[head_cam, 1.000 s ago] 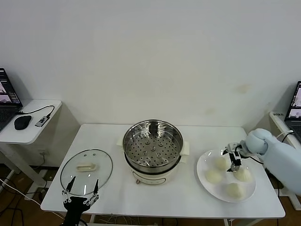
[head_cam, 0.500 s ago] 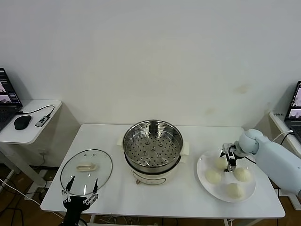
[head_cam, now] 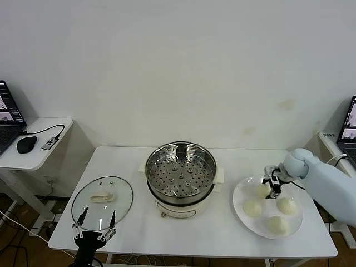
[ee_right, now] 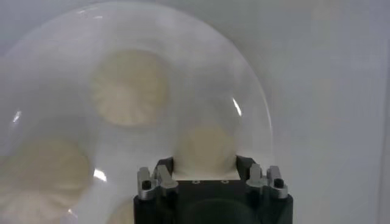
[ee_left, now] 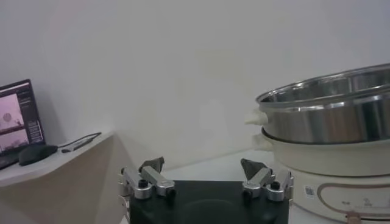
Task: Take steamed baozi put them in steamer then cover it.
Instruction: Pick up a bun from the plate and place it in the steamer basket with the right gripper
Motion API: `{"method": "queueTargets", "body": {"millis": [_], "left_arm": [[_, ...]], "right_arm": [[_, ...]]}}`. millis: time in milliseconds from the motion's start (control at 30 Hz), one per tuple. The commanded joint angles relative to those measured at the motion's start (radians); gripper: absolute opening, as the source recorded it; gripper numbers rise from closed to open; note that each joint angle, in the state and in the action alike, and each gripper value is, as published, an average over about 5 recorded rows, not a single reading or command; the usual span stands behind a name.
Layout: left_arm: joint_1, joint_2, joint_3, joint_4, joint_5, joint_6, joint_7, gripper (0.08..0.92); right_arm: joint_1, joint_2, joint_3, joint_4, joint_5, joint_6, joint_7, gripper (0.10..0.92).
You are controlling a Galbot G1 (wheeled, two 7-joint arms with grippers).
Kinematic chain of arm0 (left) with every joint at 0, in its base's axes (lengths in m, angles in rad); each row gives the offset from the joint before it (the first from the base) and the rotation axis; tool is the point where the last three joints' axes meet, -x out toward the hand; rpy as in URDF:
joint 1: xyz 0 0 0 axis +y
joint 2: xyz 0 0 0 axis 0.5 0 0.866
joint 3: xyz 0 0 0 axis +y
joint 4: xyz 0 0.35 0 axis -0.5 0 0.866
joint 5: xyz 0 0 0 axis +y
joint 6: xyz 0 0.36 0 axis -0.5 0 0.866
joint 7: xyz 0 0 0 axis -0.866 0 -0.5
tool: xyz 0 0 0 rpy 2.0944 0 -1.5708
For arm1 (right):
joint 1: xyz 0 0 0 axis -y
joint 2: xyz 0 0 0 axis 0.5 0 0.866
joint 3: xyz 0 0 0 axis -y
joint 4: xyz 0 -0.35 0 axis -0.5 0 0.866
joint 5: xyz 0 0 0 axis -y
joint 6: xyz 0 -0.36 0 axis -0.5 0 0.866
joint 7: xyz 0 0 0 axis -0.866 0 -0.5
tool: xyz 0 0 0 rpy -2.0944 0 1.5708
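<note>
No text, brand, number or sign can be read anywhere. The steamer (ee_left: 329,131) carries small dark marks on its cream base at the lower right of the left wrist view, too small to make out. The laptop screen (ee_left: 17,115) at that view's left edge shows only pinkish blurs.

Cream-white baozi (head_cam: 252,208), white plate (head_cam: 240,196), perforated silver steamer (head_cam: 181,168).

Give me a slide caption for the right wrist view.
Right gripper closed around one baozi on the white plate, three other buns beside it.
</note>
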Motion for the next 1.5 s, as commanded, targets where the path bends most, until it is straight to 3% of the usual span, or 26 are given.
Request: {"method": "queueTargets", "body": {"millis": [33,300,567,767,1033,1267,1500], "left_arm": [[-0.007,0.007,0.008,0.015,-0.027,-0.004,0.007,0.823],[-0.011,0.020,0.013,0.018,-0.108,-0.016,0.020,0.823],[-0.022,0.019,0.014,0.035,-0.105,-0.031,0.019,0.823],[-0.027,0.006,0.007,0.038,-0.087,-0.047,0.016,0.823],[-0.025,-0.005,0.003,0.048,-0.065,-0.070,0.011,0.823],[-0.037,-0.012,0.001,0.046,-0.066,-0.068,0.009,0.823],[-0.044,-0.015,-0.002,0.043,-0.067,-0.066,0.010,0.823]], "right_arm": [[0.228,-0.096,-0.125,0.118,0.139,-0.007,-0.017,0.628],[0.525,-0.035,-0.312,0.162,0.327,0.011,-0.008,0.636],[0.722,0.196,-0.496,0.134,0.444,0.072,0.042,0.636],[0.759,0.386,-0.596,0.078,0.478,0.206,0.092,0.636],[0.723,0.561,-0.682,0.033,0.381,0.341,0.119,0.636],[0.662,0.643,-0.696,-0.057,0.169,0.489,0.133,0.636],[0.612,0.682,-0.691,-0.150,0.051,0.590,0.165,0.636]]}}
